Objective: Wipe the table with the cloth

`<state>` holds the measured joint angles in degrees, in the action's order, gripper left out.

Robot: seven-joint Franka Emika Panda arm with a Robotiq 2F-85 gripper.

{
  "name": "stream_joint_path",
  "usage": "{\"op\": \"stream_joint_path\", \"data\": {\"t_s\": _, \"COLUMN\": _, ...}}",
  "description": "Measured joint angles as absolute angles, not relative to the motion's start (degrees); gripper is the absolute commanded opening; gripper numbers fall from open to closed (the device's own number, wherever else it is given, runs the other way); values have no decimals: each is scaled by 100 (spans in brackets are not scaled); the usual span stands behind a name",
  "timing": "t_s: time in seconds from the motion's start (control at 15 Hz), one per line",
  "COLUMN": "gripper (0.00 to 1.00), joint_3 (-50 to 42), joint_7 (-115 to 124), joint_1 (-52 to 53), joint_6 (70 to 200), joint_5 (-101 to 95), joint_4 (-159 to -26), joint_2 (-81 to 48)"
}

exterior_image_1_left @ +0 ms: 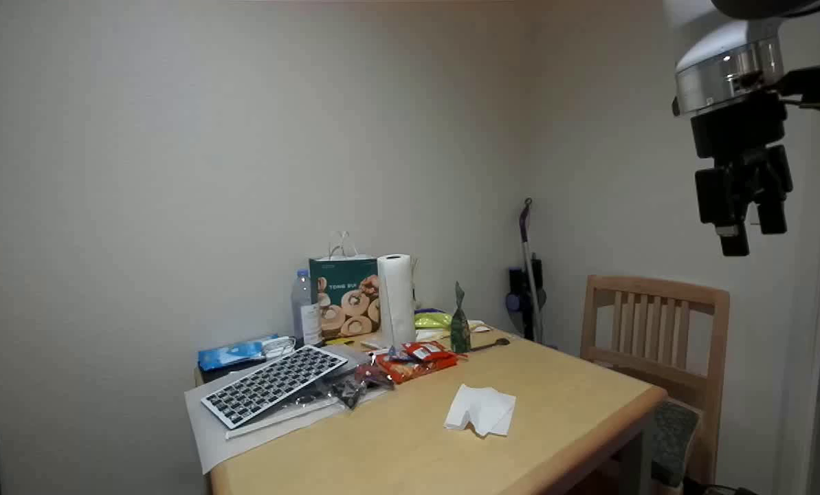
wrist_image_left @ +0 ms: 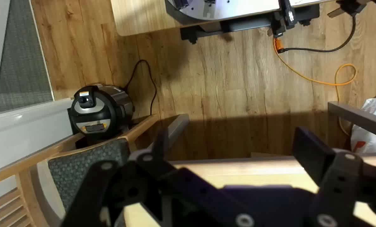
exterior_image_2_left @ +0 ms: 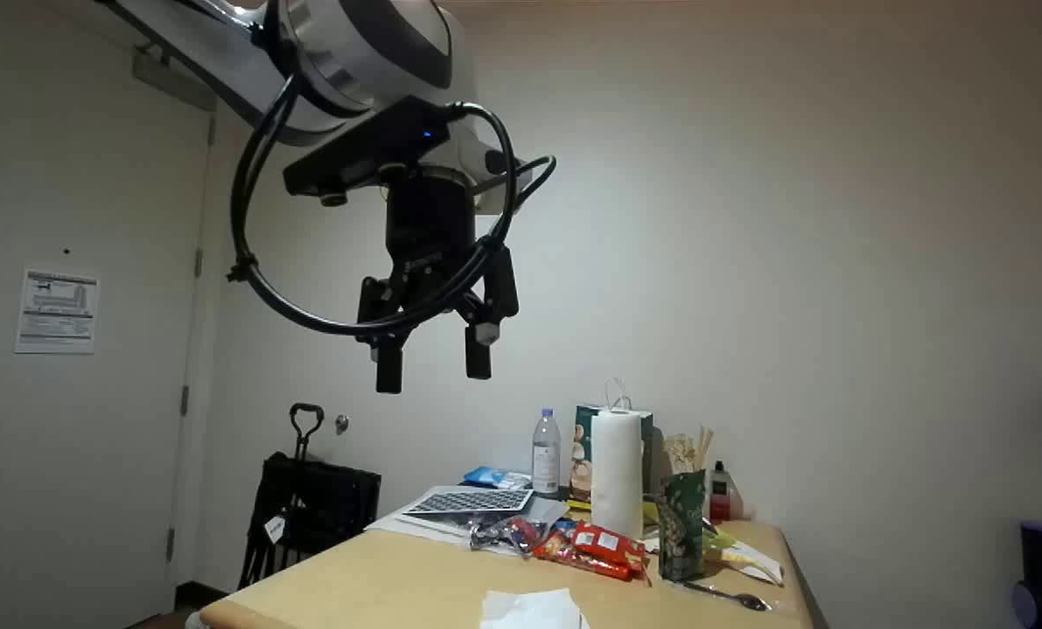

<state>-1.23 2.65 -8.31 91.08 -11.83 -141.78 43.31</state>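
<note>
A crumpled, folded white cloth (exterior_image_1_left: 482, 410) lies on the light wooden table (exterior_image_1_left: 355, 457), towards its front right in an exterior view. The cloth also shows at the bottom edge of an exterior view (exterior_image_2_left: 531, 610), partly cut off. It does not show in the wrist view. My black gripper (exterior_image_1_left: 753, 232) is high in the air, well above the tabletop and apart from the cloth. In an exterior view its two fingers (exterior_image_2_left: 433, 369) are spread with nothing between them. In the wrist view the gripper (wrist_image_left: 231, 142) is open over the table edge (wrist_image_left: 238, 175).
The table's back holds a keyboard (exterior_image_1_left: 275, 385), red snack packets (exterior_image_1_left: 420, 361), a paper towel roll (exterior_image_1_left: 397, 299), a bottle (exterior_image_1_left: 306, 309), a green bag (exterior_image_1_left: 346, 295), a dark green pouch (exterior_image_1_left: 460, 335) and a spoon (exterior_image_1_left: 500, 342). A wooden chair (exterior_image_1_left: 657, 282) stands beside it. A cooker (wrist_image_left: 93, 108) sits on the floor.
</note>
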Motion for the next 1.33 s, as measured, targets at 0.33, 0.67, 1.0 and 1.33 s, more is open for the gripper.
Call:
{"op": "stream_joint_path", "data": {"t_s": 0.33, "gripper": 100, "joint_3": -123, "joint_7": 265, "joint_1": -831, "joint_6": 9108, "joint_5": -1183, "joint_4": -14178, "joint_2": 4331}}
{"op": "stream_joint_path", "data": {"t_s": 0.67, "gripper": 100, "joint_3": -145, "joint_7": 194, "joint_1": -633, "joint_6": 9111, "joint_5": -1183, "joint_4": -14176, "joint_2": 4142}}
{"op": "stream_joint_path", "data": {"t_s": 1.0, "gripper": 100, "joint_3": -151, "joint_7": 0, "joint_1": -277, "joint_6": 9159, "joint_5": -1186, "joint_4": -14016, "joint_2": 3453}}
{"op": "stream_joint_path", "data": {"t_s": 1.33, "gripper": 100, "joint_3": -147, "joint_7": -184, "joint_1": -197, "joint_6": 9149, "joint_5": -1261, "joint_4": -13864, "joint_2": 3310}}
